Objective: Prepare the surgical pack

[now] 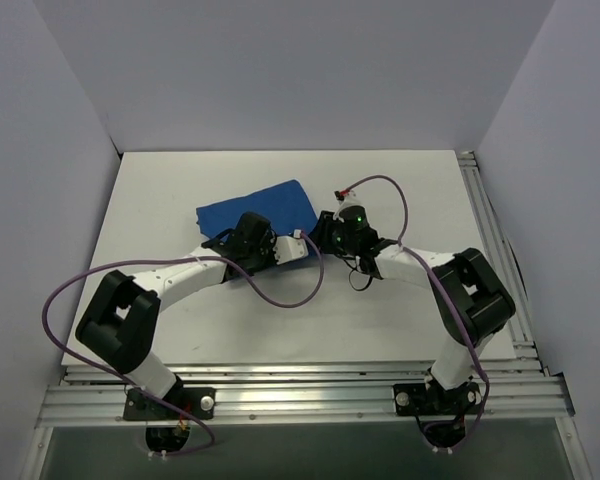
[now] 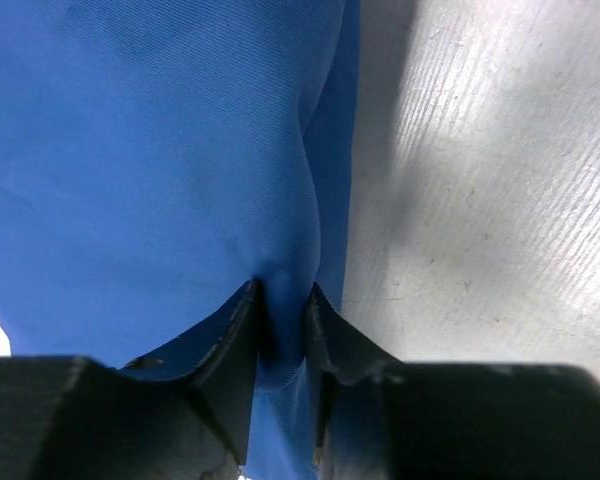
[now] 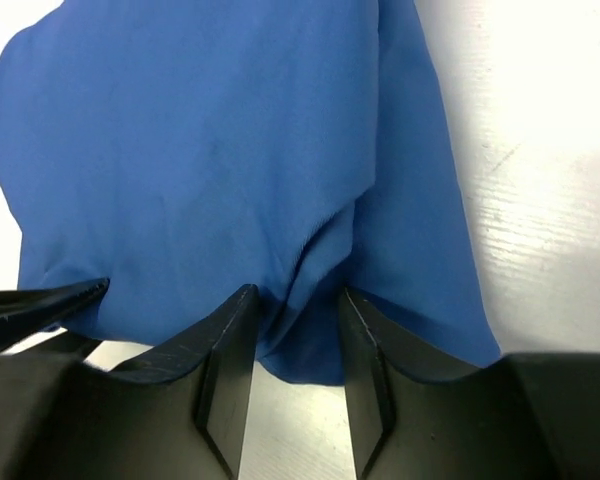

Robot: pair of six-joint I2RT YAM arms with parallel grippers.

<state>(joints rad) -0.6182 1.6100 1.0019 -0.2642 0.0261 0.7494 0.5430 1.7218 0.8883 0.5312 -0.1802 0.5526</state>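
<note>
Pack [image 1: 265, 208]: blue parcel, table [image 1: 400, 310] centre-left. L gripper [image 2: 283, 310] clamped on its fold. R gripper [image 3: 292, 320] astride hem, clamp can't tell. Risk: uneven pull, R slips, parcel unwraps.

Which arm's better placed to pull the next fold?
The left, as far as I can tell. The left gripper pinches a ridge of the blue cloth tight; the right gripper is astride the cloth's bunched edge, but whether its jaws are clamped on it I can't tell.

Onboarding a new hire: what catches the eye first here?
The blue cloth parcel lies mid-table, the only colour on the white table. Both arms meet at its near side: the left gripper is pinched shut on a fold, and the right gripper has a bunched edge between its fingers.
</note>
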